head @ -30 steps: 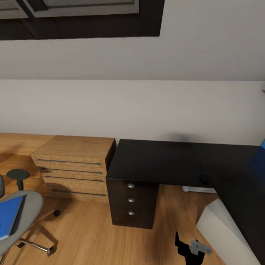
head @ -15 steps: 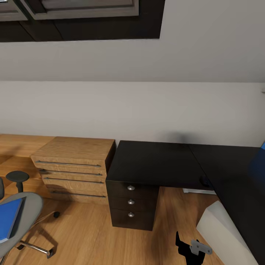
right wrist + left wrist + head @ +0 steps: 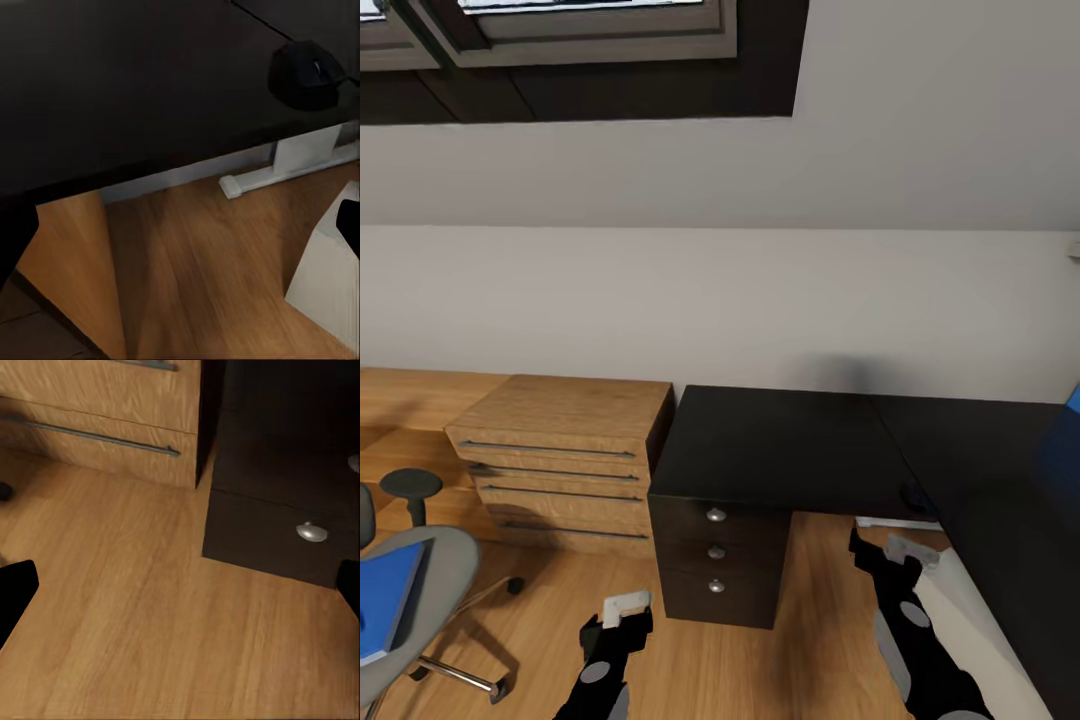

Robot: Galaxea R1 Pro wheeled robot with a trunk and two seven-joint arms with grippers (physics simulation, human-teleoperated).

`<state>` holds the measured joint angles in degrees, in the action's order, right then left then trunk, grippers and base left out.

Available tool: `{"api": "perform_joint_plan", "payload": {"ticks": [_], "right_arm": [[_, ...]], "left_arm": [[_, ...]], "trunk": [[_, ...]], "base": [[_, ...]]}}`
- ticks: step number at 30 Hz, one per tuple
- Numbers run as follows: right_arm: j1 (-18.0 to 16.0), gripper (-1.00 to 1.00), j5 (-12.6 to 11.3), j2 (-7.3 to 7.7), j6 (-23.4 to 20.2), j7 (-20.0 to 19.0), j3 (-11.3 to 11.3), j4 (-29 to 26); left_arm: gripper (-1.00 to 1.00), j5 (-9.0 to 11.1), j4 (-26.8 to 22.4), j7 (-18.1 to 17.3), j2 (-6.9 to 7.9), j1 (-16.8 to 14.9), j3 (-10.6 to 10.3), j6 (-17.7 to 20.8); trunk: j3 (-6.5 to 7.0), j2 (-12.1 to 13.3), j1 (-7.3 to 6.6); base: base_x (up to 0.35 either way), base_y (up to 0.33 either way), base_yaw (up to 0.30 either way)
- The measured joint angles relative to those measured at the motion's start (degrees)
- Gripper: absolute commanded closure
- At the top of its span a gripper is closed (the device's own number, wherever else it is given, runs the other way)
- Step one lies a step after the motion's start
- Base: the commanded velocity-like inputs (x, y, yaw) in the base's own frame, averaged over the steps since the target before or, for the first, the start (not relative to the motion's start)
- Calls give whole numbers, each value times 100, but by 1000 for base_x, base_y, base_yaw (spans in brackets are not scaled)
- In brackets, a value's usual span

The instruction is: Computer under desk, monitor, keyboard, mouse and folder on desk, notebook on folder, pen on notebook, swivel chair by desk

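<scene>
The swivel chair (image 3: pixel 435 565) stands at the lower left, the blue folder (image 3: pixel 385 595) flat on its grey seat. The black desk (image 3: pixel 780 445) runs from the middle to the right. The mouse (image 3: pixel 913 491) (image 3: pixel 306 73) rests near its front edge at the inner corner. The white-grey computer (image 3: pixel 972 612) (image 3: pixel 330 281) stands on the floor under the desk's right part. My left gripper (image 3: pixel 618 618) (image 3: pixel 180 592) hangs open over the floor before the drawer unit. My right gripper (image 3: pixel 882 556) (image 3: pixel 180 232) is open below the desk edge, near the mouse.
A light wooden drawer chest (image 3: pixel 560 455) stands left of the desk. A black drawer unit with round knobs (image 3: pixel 717 550) (image 3: pixel 311 532) sits under the desk's left end. A white desk leg (image 3: pixel 307 154) stands on the plank floor (image 3: pixel 590 610). A blue object shows at the right.
Both arms have come up: the left gripper has risen into the picture and the right gripper has climbed towards the desk edge. The head camera has tilted slightly upward.
</scene>
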<state>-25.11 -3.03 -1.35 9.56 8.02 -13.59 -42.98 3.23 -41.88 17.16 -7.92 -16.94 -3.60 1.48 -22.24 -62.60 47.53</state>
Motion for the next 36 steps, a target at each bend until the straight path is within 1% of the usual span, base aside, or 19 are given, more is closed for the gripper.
{"api": "perform_joint_plan", "payload": {"ticks": [1,4,5,7,8,9,10,13,14,18,20,21,23,28,31,36], "right_arm": [[-23,-100,31,12,-479,71,15,-343],[-124,-100,56,42,-1125,130,22,-667],[-272,-100,68,109,-1502,150,20,-679],[-446,-100,74,203,-1783,157,15,-495],[-756,-100,99,370,-1952,172,31,234],[-853,-100,114,410,-1941,175,35,468],[-1034,-100,142,486,-1862,176,40,845],[-1298,-100,175,635,-1714,171,41,1291],[-1418,-100,185,729,-1647,168,41,1475],[-1564,-100,201,909,-1555,167,38,1699],[-1590,-100,203,967,-1528,168,36,1738],[-1612,-100,207,1051,-1489,170,34,1773],[-1624,-100,204,1126,-1439,170,28,1790],[-1632,-100,201,1196,-1273,167,20,1814],[-1633,-100,200,1219,-1135,163,21,1832],[-1634,-100,200,1236,-1031,145,27,1851]], "left_arm": [[-100,0,-298,0,-31,-1,-13,242],[-100,11,-805,-2,-60,0,-20,552],[-100,13,-1153,-4,-71,-1,-18,785],[-100,23,-1466,-9,-73,0,-10,1041],[-100,25,-1737,-19,-67,6,-2,1389],[-100,28,-1765,-21,-61,13,0,1448],[-100,28,-1765,-23,-48,39,3,1515],[-100,27,-1740,-25,-13,89,9,1568],[-100,27,-1731,-25,6,114,11,1586],[-100,27,-1753,-26,31,153,11,1606],[-100,27,-1763,-26,35,162,9,1604],[-100,27,-1772,-26,39,169,11,1581],[-100,26,-1772,-24,40,173,13,1527],[-100,27,-1772,-20,45,180,13,1449],[-100,27,-1772,-18,45,190,14,1425],[-100,25,-1770,-17,47,207,14,1412]], "trunk": [[19,40,-22],[72,161,-88],[74,162,-89],[73,163,-89],[73,163,-88],[72,163,-89],[72,163,-88],[72,163,-89],[72,163,-89],[72,162,-91],[72,162,-91],[72,162,-91],[72,162,-91],[72,162,-90],[72,162,-90],[72,162,-90]], "base": [[0,0,0],[0,0,0],[0,0,0],[0,0,0],[0,0,0],[0,0,0],[0,0,0],[3,0,0],[35,0,0],[151,0,0],[261,0,0],[260,0,0],[215,0,0],[177,0,0],[122,0,0],[87,0,0]]}}
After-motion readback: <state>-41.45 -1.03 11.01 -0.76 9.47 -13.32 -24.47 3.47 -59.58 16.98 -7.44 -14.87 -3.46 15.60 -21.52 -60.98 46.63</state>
